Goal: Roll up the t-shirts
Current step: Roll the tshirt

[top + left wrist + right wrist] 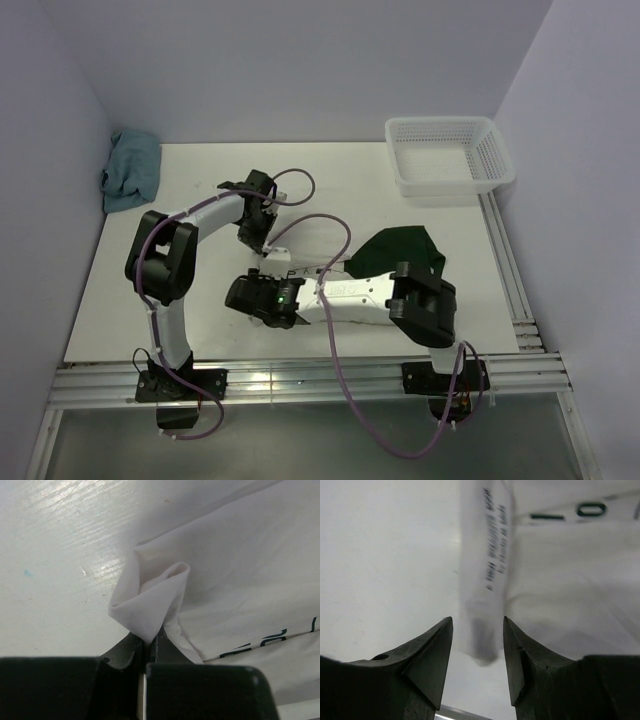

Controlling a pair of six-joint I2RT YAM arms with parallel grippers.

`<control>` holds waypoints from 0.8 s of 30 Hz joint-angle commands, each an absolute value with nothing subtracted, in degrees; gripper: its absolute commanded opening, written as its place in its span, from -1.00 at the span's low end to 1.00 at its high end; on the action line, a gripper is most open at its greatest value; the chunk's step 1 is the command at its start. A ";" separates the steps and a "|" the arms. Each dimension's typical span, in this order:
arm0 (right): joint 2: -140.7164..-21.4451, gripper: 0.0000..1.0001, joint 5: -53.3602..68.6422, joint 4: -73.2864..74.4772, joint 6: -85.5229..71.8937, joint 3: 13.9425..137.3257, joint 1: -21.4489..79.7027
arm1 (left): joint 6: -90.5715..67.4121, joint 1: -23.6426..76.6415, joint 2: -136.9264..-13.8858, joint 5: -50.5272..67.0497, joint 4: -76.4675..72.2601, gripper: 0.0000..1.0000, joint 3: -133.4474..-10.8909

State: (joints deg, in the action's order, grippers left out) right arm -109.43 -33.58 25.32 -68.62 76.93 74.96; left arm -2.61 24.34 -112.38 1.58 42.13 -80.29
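A cream-white t-shirt [240, 570] with a dark print lies flat on the white table; in the top view mainly its dark green part [395, 250] stands out. My left gripper [149, 639] is shut on a pinched-up fold of the shirt's edge [150, 600]; in the top view it [262, 240] is at mid-table. My right gripper [477, 625] is open, its fingers either side of a narrow folded strip of the shirt [485, 580] with small print, not touching it. In the top view it [235, 295] points left, low over the table.
A small teal-blue cloth [130, 170] lies bunched at the table's far left corner. A white mesh basket [450, 155] stands at the far right. Metal rails [300, 380] run along the near edge and right side.
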 commanded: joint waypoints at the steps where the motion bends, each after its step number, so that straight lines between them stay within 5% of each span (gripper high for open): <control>1: -113.80 0.04 -39.64 26.45 -63.02 85.24 74.80 | -2.90 24.70 -113.12 0.26 43.07 -0.99 -82.53; 20: -121.38 -0.04 -37.18 26.89 -63.72 87.63 73.04 | -2.37 24.96 -113.55 0.26 43.86 -0.99 -83.32; 24: -121.64 0.01 -36.21 28.65 -64.86 86.67 73.30 | -2.02 24.87 -113.38 0.44 43.95 -0.75 -83.58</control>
State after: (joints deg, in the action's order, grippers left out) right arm -121.54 -35.75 25.78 -63.42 87.70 73.34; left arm -2.48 24.62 -113.23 1.37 43.42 -81.49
